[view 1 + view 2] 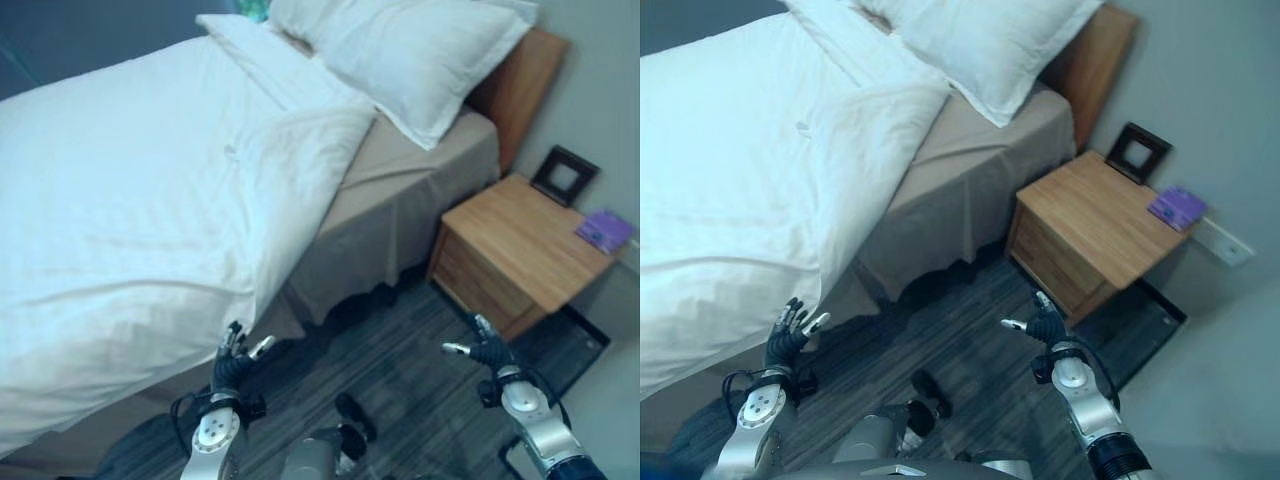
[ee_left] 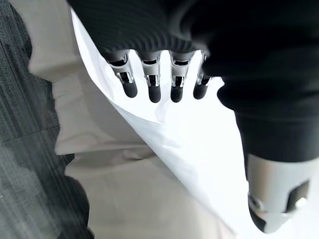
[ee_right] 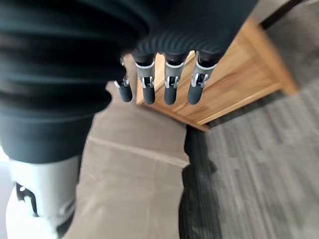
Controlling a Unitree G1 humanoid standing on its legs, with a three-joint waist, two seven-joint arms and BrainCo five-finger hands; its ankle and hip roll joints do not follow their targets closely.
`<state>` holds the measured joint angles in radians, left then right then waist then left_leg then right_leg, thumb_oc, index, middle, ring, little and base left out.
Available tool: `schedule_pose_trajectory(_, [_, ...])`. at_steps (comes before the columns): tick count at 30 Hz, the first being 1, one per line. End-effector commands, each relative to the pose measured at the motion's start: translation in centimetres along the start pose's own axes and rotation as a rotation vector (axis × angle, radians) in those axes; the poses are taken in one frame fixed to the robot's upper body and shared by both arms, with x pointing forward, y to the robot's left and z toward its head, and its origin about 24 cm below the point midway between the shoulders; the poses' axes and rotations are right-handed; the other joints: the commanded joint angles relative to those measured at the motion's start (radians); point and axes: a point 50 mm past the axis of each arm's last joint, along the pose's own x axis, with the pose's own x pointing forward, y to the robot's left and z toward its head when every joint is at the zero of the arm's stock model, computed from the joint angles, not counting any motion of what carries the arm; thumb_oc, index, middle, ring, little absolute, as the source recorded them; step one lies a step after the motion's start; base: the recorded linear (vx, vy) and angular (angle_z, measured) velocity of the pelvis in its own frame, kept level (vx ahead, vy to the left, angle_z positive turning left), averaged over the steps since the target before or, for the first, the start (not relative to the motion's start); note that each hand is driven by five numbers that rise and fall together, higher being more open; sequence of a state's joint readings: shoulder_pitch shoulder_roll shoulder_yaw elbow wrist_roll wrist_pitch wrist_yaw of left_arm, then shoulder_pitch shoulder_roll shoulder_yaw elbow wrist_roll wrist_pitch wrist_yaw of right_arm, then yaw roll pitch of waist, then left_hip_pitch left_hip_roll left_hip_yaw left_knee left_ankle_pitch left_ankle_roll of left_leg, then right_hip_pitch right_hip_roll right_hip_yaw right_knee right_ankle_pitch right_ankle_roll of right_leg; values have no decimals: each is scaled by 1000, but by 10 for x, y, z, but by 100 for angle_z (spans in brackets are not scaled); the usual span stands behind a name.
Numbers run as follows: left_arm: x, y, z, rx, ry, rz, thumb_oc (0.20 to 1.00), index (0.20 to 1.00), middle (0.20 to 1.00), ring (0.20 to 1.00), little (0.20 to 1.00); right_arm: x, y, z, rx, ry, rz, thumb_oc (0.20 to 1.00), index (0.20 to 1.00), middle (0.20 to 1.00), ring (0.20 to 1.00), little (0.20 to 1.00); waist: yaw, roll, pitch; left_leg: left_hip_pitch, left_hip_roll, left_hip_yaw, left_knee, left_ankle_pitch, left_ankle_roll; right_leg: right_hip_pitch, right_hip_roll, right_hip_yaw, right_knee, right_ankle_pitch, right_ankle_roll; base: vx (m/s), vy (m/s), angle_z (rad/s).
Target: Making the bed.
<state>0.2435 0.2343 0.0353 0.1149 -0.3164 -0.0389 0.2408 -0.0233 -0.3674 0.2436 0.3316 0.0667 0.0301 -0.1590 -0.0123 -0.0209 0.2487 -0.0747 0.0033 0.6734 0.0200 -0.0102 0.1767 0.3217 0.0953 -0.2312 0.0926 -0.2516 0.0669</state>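
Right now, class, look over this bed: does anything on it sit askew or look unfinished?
Yes. The white duvet lies crooked: its corner near the pillow is bunched and pulled in, leaving the beige sheet bare on the side by the nightstand, and it overhangs unevenly there.

White rumpled duvet [image 1: 750, 170] covers bed; white pillow [image 1: 980, 40] at wooden headboard [image 1: 1092, 62]. Wooden nightstand [image 1: 1095, 225] beside bed. Both robot hands, left [image 1: 788, 338] at duvet's edge, right [image 1: 1042, 325] over floor, fingers relaxed.

Dim, bluish room light; the white duvet [image 1: 130, 200] glares bright, and the right wrist view is motion-blurred.
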Motion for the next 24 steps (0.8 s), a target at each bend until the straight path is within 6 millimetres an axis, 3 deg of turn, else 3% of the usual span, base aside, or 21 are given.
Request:
schedule_pose_trajectory(1, [9,-8,40,-54,-180,-24,1000,1000,1000,1000,1000,6,8,55,-41,-256,34,1000,1000,1000,1000,1000,29,-4,-29,156,13,-63,-107,50,-137,-188,-247,-34,439,378,174,279,94,7])
schedule_pose_trajectory(2, [9,-7,45,-54,-202,-29,1000,1000,1000,1000,1000,6,8,67,-88,-310,39,1000,1000,1000,1000,1000,17,3,-16,184,16,-77,-107,34,-129,-251,-271,-28,530,404,181,275,14,-25])
schedule_pose_trajectory(3, [12,-11,51,-64,-222,-31,1000,1000,1000,1000,1000,7,11,76,-100,-345,45,1000,1000,1000,1000,1000,0,3,-8,197,17,-107,-107,17,-124,-307,-265,10,581,365,173,413,-131,40])
schedule_pose_trajectory(4, [20,-24,74,-99,-314,-56,1000,1000,1000,1000,1000,11,15,104,-137,-452,39,1000,1000,1000,1000,1000,-11,2,2,217,21,-162,-107,-6,-133,-367,-311,18,525,300,136,318,-133,95])
schedule_pose_trajectory(5, [21,-24,75,-100,-317,-56,1000,1000,1000,1000,1000,12,15,105,-137,-455,38,1000,1000,1000,1000,1000,-17,2,5,217,21,-168,-107,-6,-133,-363,-312,12,523,298,135,323,-175,171])
schedule_pose_trajectory(7, [23,-29,117,-176,-486,-77,1000,1000,1000,1000,1000,14,14,127,-132,-530,27,1000,1000,1000,1000,1000,-21,1,5,220,41,-207,-107,-8,-163,-391,-351,18,398,266,100,211,-205,151])
schedule_pose_trajectory(8, [19,-30,136,-215,-569,-106,1000,1000,1000,1000,1000,14,13,142,-129,-583,29,1000,1000,1000,1000,1000,-21,-1,6,209,59,-207,-107,13,-173,-396,-363,5,315,282,77,210,-266,164])
schedule_pose_trajectory(9, [17,-32,148,-247,-613,-120,1000,1000,1000,1000,1000,14,19,155,-123,-624,51,1000,1000,1000,1000,1000,-22,-10,2,209,69,-221,-107,13,-188,-375,-364,3,210,285,75,212,-290,136])
schedule_pose_trajectory(11, [11,-37,167,-327,-694,-152,1000,1000,1000,1000,1000,15,31,174,-90,-680,96,1000,1000,1000,1000,1000,-19,-38,-12,199,74,-293,-107,4,-212,-358,-311,127,-13,280,80,346,-360,114])
schedule_pose_trajectory(12, [13,-45,174,-348,-711,-180,1000,1000,1000,1000,1000,18,36,183,-99,-695,107,1000,1000,1000,1000,1000,-17,-59,-18,196,74,-381,-107,-1,-224,-344,-280,273,-121,286,87,288,-307,57])
schedule_pose_trajectory(14, [13,-45,174,-348,-713,-180,1000,1000,1000,1000,1000,18,36,183,-98,-696,107,1000,1000,1000,1000,1000,-18,-59,-20,191,74,-382,-107,3,-224,-347,-279,273,-124,291,85,222,-224,209])
schedule_pose_trajectory(15, [13,-60,191,-369,-764,-262,1000,1000,1000,1000,1000,25,40,205,-180,-744,80,1000,1000,1000,1000,1000,-8,-77,-35,200,53,-481,-107,-13,-231,-352,-228,340,-177,306,81,277,-244,275])
schedule_pose_trajectory(17, [12,-57,197,-373,-797,-244,1000,1000,1000,1000,1000,25,37,218,-196,-779,59,1000,1000,1000,1000,1000,-13,-83,-34,212,52,-485,-107,-19,-233,-345,-236,306,-180,316,87,249,-199,113])
schedule_pose_trajectory(19, [7,-48,207,-389,-863,-211,1000,1000,1000,1000,1000,27,32,224,-230,-794,38,1000,1000,1000,1000,1000,-8,-86,-51,231,45,-499,-107,-31,-232,-325,-233,316,-180,319,89,227,-160,51])
schedule_pose_trajectory(24, [17,-28,196,-339,-822,-67,1000,1000,1000,1000,1000,37,28,235,-319,-786,-6,1000,1000,1000,1000,1000,12,-67,-72,255,63,-507,-107,-37,-242,-285,-237,253,-180,309,83,147,-101,9])
